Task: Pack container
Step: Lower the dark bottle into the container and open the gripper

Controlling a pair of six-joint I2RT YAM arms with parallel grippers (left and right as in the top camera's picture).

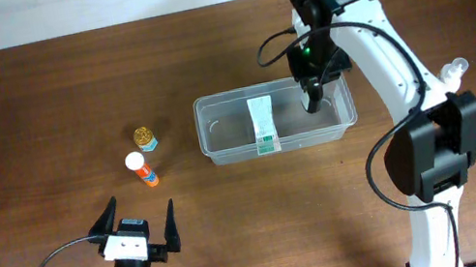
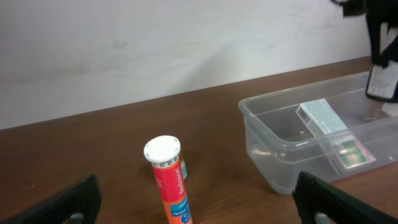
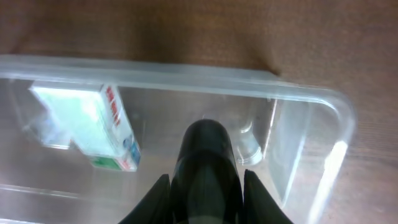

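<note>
Table: a brown wooden table [image 1: 18,113] carries everything
Container: the clear bin [image 1: 212,154] sits upright just right of the table's middle, its long sides running left to right and its top open
Box: a white and green box [image 1: 262,124] lies flat on the container's floor, left of the bin's middle, its long side running near to far
Right pincer: the right pincer [image 1: 312,93] reaches down into the right half of the container, closed on a dark item [image 3: 205,149] clamped between its two fingers [image 3: 258,200]
Dark item: rounded and glossy, with a pale label showing in the left wrist view; it hangs inside the bin near the right end wall, well apart from the box; I cannot tell whether it touches the floor
Left pincer: the left pincer [image 1: 142,211] is over the near left part of the table, jaws spread wide and holding nothing, well apart from the container
Orange tube: an orange tube [image 1: 142,170] with a white cap seems to stand upright on the table, left of the container and far of the left pincer
Small bottle: a small bottle [image 1: 147,138] with a gold cap and blue label stands just beyond the orange tube, near it but apart
White piece: a small white piece [image 1: 455,70] shows right of the container beside the right arm, too small to identify
</note>
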